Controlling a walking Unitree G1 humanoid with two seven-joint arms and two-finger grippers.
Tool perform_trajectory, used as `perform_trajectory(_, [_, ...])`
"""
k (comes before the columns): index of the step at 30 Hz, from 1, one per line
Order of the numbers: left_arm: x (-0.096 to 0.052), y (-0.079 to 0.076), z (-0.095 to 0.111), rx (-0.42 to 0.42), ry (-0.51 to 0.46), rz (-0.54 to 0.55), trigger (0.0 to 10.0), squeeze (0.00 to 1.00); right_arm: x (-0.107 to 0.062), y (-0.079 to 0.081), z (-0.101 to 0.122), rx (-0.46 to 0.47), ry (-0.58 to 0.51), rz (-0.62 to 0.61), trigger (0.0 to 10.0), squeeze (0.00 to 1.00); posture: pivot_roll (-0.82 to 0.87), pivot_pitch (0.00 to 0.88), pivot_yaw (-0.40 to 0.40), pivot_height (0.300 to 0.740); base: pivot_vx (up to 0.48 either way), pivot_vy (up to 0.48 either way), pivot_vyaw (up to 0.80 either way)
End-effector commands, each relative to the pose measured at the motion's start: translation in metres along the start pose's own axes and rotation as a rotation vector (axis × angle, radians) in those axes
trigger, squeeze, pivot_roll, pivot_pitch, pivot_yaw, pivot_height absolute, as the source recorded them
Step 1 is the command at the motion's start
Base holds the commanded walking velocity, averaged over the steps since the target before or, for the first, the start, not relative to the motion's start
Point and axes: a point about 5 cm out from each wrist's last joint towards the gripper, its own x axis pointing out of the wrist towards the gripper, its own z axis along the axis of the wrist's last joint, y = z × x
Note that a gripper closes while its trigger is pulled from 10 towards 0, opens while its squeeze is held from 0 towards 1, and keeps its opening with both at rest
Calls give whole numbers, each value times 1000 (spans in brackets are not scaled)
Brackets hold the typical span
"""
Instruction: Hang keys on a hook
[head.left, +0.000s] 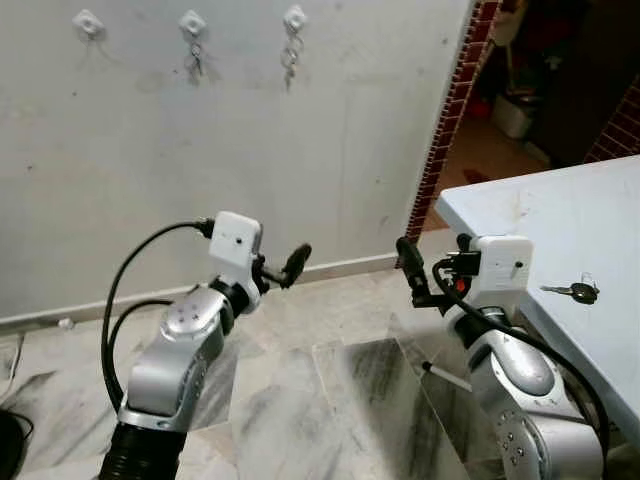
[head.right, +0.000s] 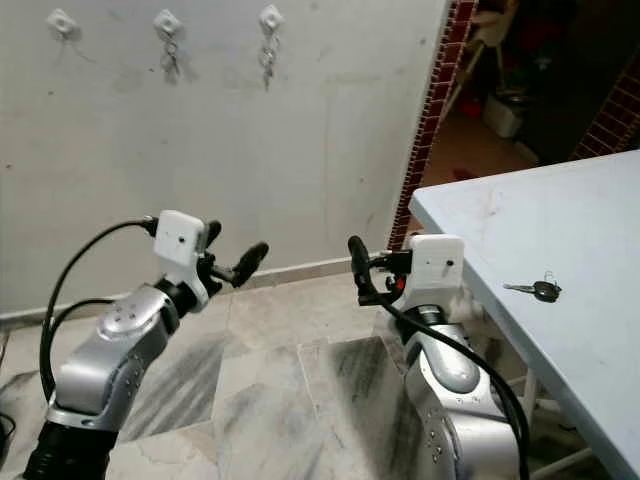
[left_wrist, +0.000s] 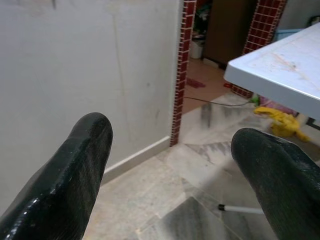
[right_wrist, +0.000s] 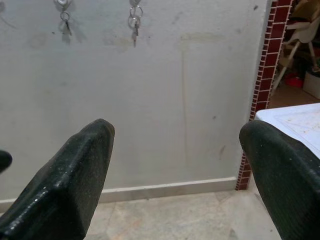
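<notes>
— Pale wall (head.left: 300, 150) carries three hooks; the leftmost hook (head.left: 88, 22) looks free. Where's the key?
— On the table (head.left: 560, 220), key (head.left: 578, 292) just beside the right gripper (head.left: 412, 272). Both it and the left gripper (head.left: 285, 268) are spread, empty. Pickup not begun; next, reach right and pinch it

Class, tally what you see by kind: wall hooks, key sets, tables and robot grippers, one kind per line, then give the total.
Hooks: 3
Key sets: 3
Tables: 1
Grippers: 2, left gripper, right gripper
Total: 9
</notes>
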Motion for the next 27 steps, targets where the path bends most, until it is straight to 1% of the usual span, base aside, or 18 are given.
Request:
perform_trajectory(1, [1,-1,-2,20,7,13,10000,0,3,1,2,-8,-7,-2,10000,0,80,0,-18,740,0,0,-775])
perform_trajectory(4, [3,-4,-5,64,5,24,10000,0,3,1,1,-10,-5,-5,10000,0,73,0,-22,740,0,0,-773])
perform_trajectory(5, [3,-4,-4,67,-16,28,10000,0,3,1,1,-15,-4,-7,10000,0,73,0,-22,740,0,0,-769])
perform_trajectory(6, [4,-4,-5,58,-32,30,10000,0,4,1,1,-29,-4,-7,10000,0,62,0,-22,740,0,0,-769])
perform_trajectory(7, [4,-4,-5,58,-32,30,10000,0,4,1,1,-29,-4,-7,10000,0,62,0,-22,740,0,0,-769])
perform_trajectory(8, [7,-4,-6,42,-20,35,10000,0,5,1,2,-48,-5,-9,10000,0,62,0,-22,740,0,0,-775])
perform_trajectory(9, [8,-3,-6,42,-20,38,10000,0,5,1,2,-49,-5,-10,10000,0,62,0,-22,740,0,0,-775])
perform_trajectory(11, [10,-6,-6,5,-16,26,10000,0,6,0,2,-55,-4,-12,10000,0,57,0,-23,740,0,0,-775])
perform_trajectory(16, [12,-9,-5,-10,-26,7,10000,0,6,0,2,-64,-2,-14,10000,0,53,0,-27,740,0,0,-770])
perform_trajectory(18, [12,-9,-7,-35,-23,-5,10000,0,6,0,3,-52,-9,-10,10000,0,51,0,-28,740,0,0,-775])
perform_trajectory(19, [11,-10,-8,-52,-21,-14,10000,0,5,1,4,-53,-19,-3,10000,0,50,0,-29,740,0,0,0])
perform_trajectory(21, [11,-9,-8,-30,-18,-6,10000,0,5,1,4,-57,-18,-1,10000,0,49,0,-30,740,0,0,0])
perform_trajectory(27, [10,-10,-10,-41,-8,-22,10000,0,4,1,4,-62,-13,0,10000,0,49,0,-33,740,0,0,0])
